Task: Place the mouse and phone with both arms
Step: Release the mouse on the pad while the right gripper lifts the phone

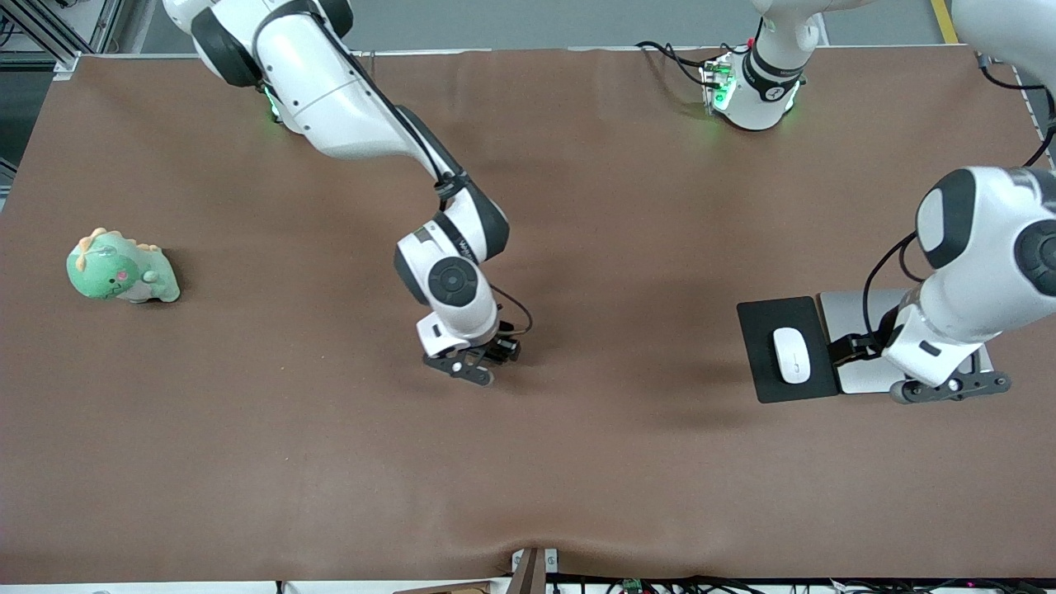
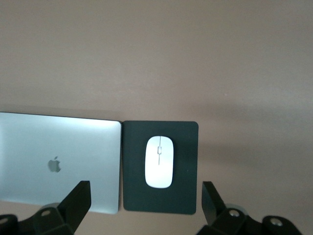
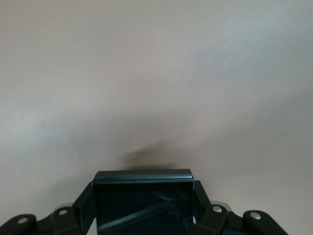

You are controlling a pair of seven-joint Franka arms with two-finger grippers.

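Observation:
The white mouse [image 1: 790, 355] lies on a black mouse pad [image 1: 763, 375] toward the left arm's end of the table; it also shows on the pad [image 2: 186, 196] as the mouse [image 2: 159, 161]. My left gripper [image 1: 851, 346] hangs open over the pad's border with a silver laptop [image 1: 858, 309], with nothing between its fingers [image 2: 80, 193]. My right gripper [image 1: 503, 351] is low over the middle of the table, shut on the black phone [image 3: 143, 198], which fills the gap between its fingers [image 3: 84, 205]. In the front view the gripper hides the phone.
A closed silver laptop [image 2: 54, 161] lies beside the mouse pad. A green toy dinosaur [image 1: 122, 268] sits toward the right arm's end of the table. A brown cloth [image 1: 330, 462] covers the table.

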